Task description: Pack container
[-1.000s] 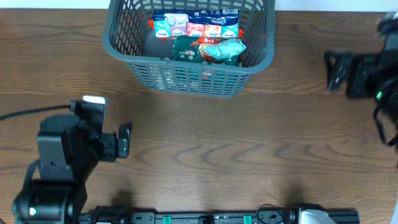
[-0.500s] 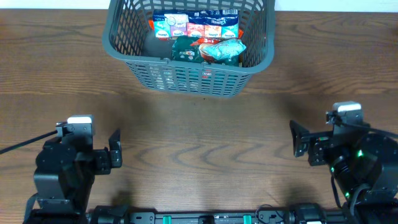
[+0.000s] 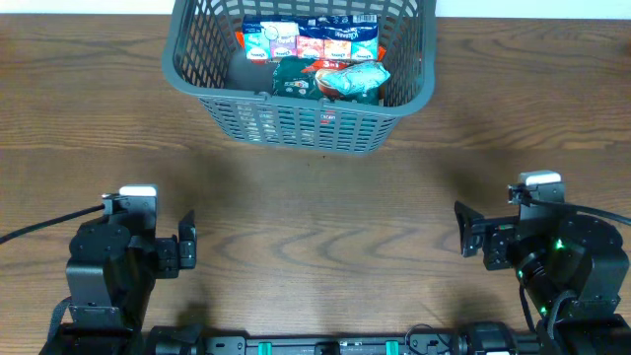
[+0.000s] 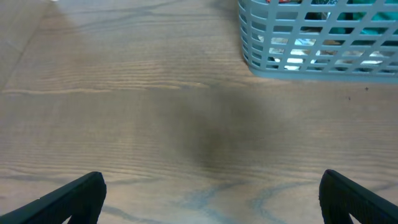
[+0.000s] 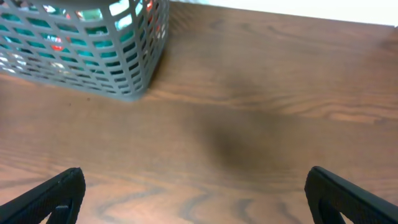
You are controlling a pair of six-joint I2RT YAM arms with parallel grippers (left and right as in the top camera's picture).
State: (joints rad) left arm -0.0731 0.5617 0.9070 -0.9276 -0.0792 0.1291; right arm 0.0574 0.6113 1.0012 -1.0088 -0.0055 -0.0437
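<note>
- Up at the far middle edge of the wooden worktop point(image 3: 315, 217) stands the grey basket point(image 3: 301, 123), upright, its slotted side facing both arms.
- Inside the basket, a row of colourful tissue packs point(image 3: 311, 39) lies along its far wall, with a green packet point(image 3: 294, 77) and a pale crinkled packet point(image 3: 355, 79) just in front of them.
- Near and to the left of the basket, well apart from it, the left claw point(image 3: 187, 242) hangs over bare wood, spread wide and holding nothing; its wrist view shows the basket's corner point(image 4: 311, 43).
- Near and to the right of the basket, the right claw point(image 3: 463, 229) is likewise spread wide and empty.
</note>
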